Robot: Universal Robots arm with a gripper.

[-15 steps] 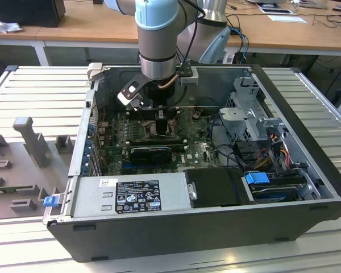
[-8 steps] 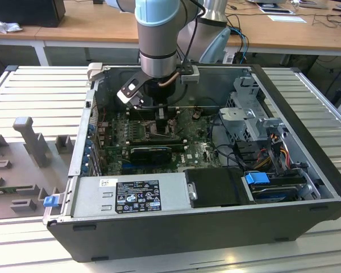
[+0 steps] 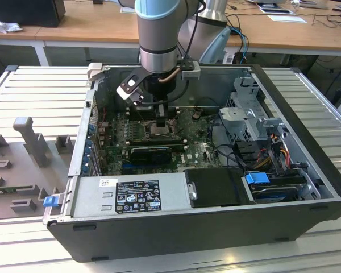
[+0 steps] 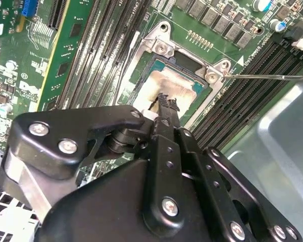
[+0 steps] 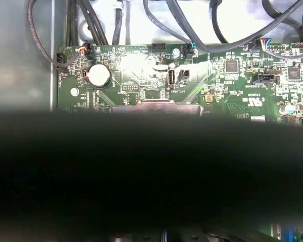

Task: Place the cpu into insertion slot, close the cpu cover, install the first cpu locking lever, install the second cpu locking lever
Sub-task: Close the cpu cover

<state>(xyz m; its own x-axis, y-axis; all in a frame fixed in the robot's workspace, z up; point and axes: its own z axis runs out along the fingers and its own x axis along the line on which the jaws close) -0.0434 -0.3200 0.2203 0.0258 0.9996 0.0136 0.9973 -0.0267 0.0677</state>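
Gripper (image 4: pixel 166 103) hangs low inside the open computer case (image 3: pixel 204 230), fingertips drawn together with nothing seen between them. They sit right over the cpu (image 4: pixel 181 84), at or just above its pale face; contact unclear. The cpu lies flat in the insertion slot (image 4: pixel 163 48). A thin metal lever (image 4: pixel 272 76) sticks out sideways from the slot's corner. Memory slots (image 4: pixel 98 55) run alongside on the green board (image 4: pixel 73 48).

Open black computer case (image 3: pixel 216 233) on grey slatted table (image 3: pixel 40 91). Labelled power supply (image 3: pixel 131 196) along the near wall. Silver drive cage (image 3: pixel 247 102) toward exterior view's right. Coin cell battery (image 5: pixel 99 75) seated on green motherboard (image 5: pixel 232 96).
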